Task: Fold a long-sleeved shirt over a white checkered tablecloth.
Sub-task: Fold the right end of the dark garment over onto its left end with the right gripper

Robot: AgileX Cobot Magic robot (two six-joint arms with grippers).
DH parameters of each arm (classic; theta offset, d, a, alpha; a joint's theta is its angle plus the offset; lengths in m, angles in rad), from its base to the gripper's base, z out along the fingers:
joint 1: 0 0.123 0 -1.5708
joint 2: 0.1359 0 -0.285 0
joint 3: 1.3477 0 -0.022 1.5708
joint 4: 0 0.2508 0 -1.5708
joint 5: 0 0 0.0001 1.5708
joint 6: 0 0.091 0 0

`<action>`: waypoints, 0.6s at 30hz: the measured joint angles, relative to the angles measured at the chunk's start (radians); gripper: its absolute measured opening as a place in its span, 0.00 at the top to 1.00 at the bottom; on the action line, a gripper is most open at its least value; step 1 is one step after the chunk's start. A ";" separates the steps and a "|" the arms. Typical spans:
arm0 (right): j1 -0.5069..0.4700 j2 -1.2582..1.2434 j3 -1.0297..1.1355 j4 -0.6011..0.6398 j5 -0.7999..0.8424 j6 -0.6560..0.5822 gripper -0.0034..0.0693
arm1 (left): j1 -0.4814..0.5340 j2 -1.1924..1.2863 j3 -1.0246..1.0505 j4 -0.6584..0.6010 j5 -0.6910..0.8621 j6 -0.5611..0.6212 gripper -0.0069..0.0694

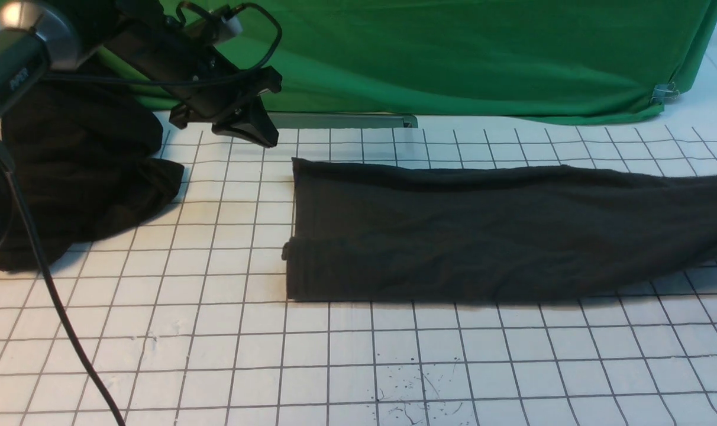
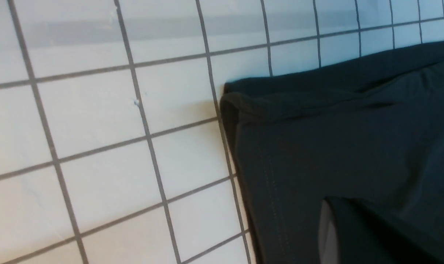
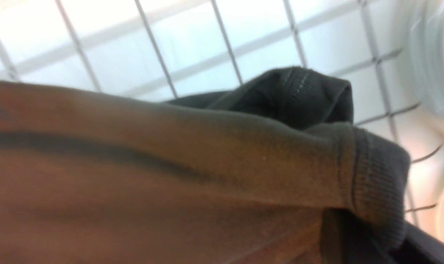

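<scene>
Front view: long-sleeved shirt (image 1: 483, 231) lay folded lengthwise on the white checkered tablecloth (image 1: 216, 331).
Left end effector (image 1: 249, 127) hovered clenched, far left; right end effector (image 3: 339, 238) clenched on the cuff (image 3: 376, 176), holding it up.

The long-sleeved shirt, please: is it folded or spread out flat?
Folded: the long-sleeved shirt lies as a narrow band on the white checkered tablecloth, layers doubled at its end.

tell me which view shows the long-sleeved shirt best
The front view: it shows the long-sleeved shirt as a long folded band across the white checkered tablecloth, only its right end cut off. The left wrist view shows just one hemmed corner; the right wrist view a blurred close-up with a ribbed cuff.
</scene>
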 joint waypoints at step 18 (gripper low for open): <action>0.594 -0.180 -0.021 0.144 -0.042 0.186 0.94 | 0.000 0.000 0.000 0.014 -0.027 0.013 0.91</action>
